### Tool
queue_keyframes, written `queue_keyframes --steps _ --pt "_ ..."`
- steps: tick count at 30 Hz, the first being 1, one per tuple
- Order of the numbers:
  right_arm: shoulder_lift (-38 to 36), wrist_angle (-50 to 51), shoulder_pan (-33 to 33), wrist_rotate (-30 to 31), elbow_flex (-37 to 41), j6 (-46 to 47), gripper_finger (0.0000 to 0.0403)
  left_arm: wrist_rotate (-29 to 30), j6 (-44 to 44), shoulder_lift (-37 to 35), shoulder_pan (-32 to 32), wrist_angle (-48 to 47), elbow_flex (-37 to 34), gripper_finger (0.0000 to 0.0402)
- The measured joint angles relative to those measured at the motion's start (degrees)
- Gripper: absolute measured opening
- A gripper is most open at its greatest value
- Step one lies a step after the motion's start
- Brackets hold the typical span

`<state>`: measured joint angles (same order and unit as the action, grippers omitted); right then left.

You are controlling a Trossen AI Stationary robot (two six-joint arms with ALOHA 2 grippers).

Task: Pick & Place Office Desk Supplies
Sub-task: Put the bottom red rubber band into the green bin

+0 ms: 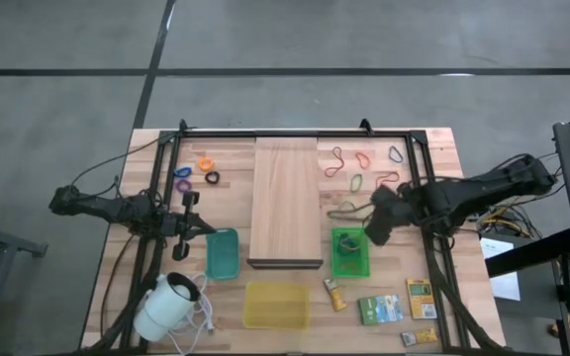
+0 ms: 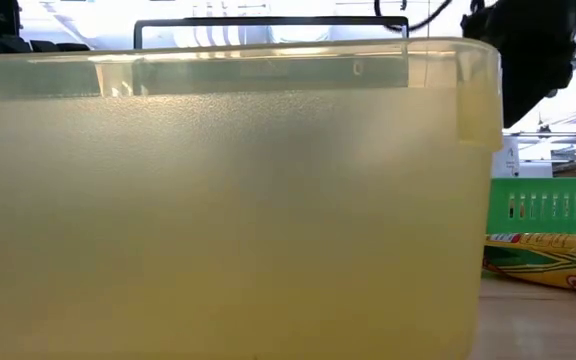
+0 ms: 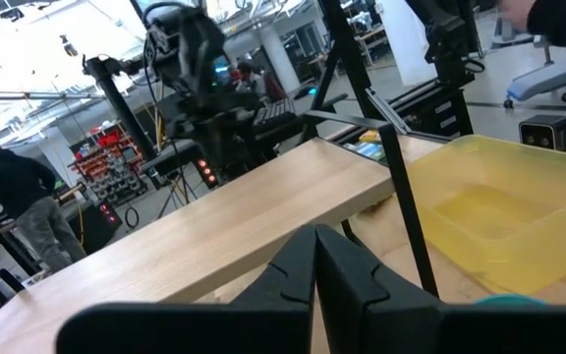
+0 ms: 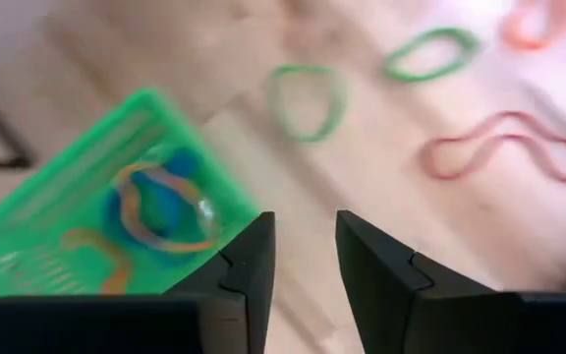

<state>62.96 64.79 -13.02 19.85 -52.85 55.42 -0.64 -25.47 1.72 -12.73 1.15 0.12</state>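
My right tool [image 4: 303,261] is over the worktop [image 1: 443,198] just beside the green tray [image 1: 350,253], jaws apart w/ a narrow gap, nothing between them. Bands already in that tray; green band [image 4: 308,101] and red band [image 4: 507,147] lie loose ahead. Left tool [image 3: 314,280] pinched together, empty, parked near the teal tray [image 1: 222,252]. Risk: thin band lies flat, so tips may skate over it or snag the neighbor.

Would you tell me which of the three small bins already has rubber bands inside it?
The green bin, beside the right gripper; the teal bin and yellow bin look empty.
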Motion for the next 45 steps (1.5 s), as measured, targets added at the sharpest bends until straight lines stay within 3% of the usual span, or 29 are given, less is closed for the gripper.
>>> queue_keyframes --steps 10,17,21,31,45 --pt "-1.83 0.24 18.19 1.36 0.93 -11.69 0.0093 0.01 0.02 0.0 -0.04 0.0 -0.01 0.0012" --pt "-1.29 -8.66 26.83 -1.52 5.77 -19.99 0.0105 0.0 0.02 0.0 -0.04 0.0 0.0 0.0012" --pt "-1.33 -15.84 29.13 -8.13 10.17 -25.75 0.0118 0.0 0.02 0.0 -0.04 -0.02 -0.02 0.0012" --pt "-1.05 -17.59 33.66 -7.92 18.26 -25.88 0.0126 0.0 0.02 0.0 -0.04 -0.02 0.0 0.0012" --pt "-1.03 -30.15 34.12 -8.11 25.42 -28.57 0.0127 0.0 0.0 0.0 -0.02 -0.02 -0.02 0.0012"
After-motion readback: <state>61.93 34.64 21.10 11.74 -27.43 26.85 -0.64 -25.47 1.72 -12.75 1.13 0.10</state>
